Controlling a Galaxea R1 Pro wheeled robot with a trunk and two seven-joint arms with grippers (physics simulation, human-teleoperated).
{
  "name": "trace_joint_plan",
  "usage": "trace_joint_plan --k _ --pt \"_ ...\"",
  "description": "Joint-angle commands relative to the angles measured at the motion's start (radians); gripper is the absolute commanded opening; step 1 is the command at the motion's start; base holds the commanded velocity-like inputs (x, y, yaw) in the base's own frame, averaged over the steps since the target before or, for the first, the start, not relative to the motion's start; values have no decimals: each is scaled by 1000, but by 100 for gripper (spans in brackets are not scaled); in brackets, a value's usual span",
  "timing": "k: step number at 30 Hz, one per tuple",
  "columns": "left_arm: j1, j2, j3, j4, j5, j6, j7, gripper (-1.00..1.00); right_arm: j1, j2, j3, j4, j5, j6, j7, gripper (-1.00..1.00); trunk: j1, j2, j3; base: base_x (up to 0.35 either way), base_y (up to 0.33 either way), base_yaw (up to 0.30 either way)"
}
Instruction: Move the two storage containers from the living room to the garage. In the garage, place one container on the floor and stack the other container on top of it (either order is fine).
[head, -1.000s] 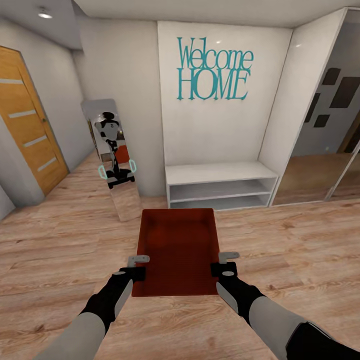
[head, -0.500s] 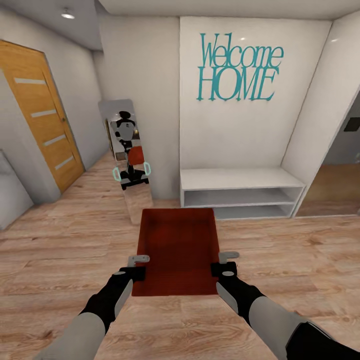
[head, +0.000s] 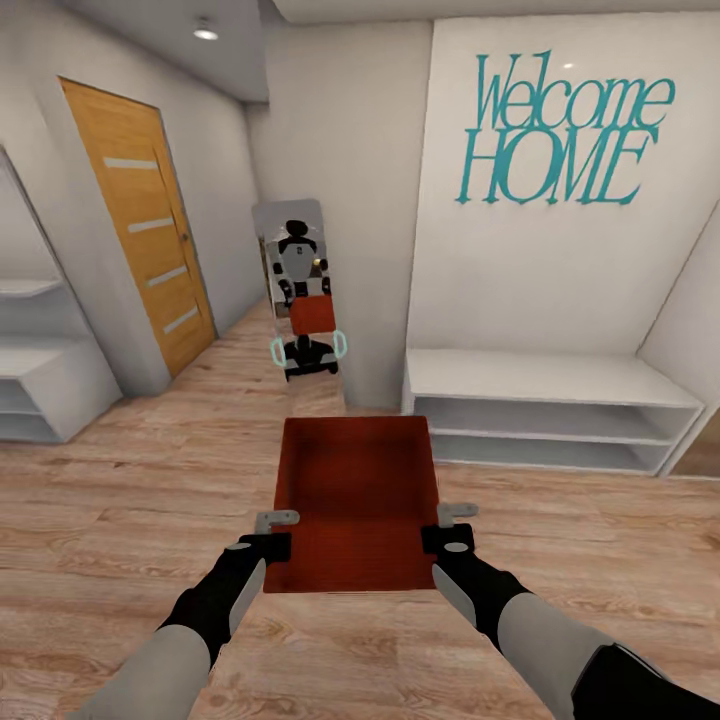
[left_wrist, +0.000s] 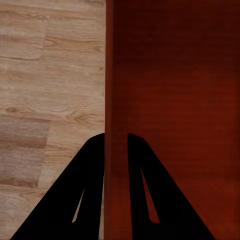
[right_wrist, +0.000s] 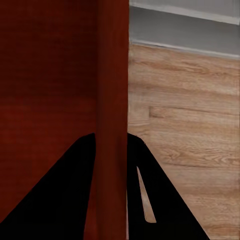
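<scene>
1. Container (head: 358, 500) in both claws, carried out in front of me above the light wood plank floor (head: 120, 520), open side up and nothing inside.
2. Left gripper (head: 272, 534) is clamped narrow on the left side wall near the end closest to me; in the left wrist view my two dark fingers (left_wrist: 85, 190) straddle that thin wall, one outside, one inside.
3. Right gripper (head: 452, 527) does the same on the right wall, and the right wrist view shows the wall pinched between the fingers (right_wrist: 65, 195).
4. Why both sides? The bin is long and thin-walled, so I judge a matched pinch on opposite walls keeps it level and stops it twisting while I roll.
5. It sits low and near my trunk, which I reckon leaves the view ahead open for steering.
6. Ahead: a white wall with teal Welcome HOME lettering (head: 565, 135), a low white shelf bench (head: 545, 405) beneath it, a leaning mirror (head: 300, 300) showing my own reflection with the bin, and a wooden door (head: 140, 225) on the left.
7. This is a wood-floored hallway, not dark concrete, so I judge the garage is not reached and no stacking has begun.
</scene>
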Motion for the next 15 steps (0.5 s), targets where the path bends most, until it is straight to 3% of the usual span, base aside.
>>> trace_joint_plan --k 1,15 --pt "-1 1 -7 -4 -4 -28 12 -100 -1 -1 15 26 -24 19 -12 -100 1 -2 -2 323 79 269" --pt "-1 1 -7 -4 -5 -28 12 -100 -1 -1 15 26 -24 19 -12 -100 1 -2 -2 323 79 269"
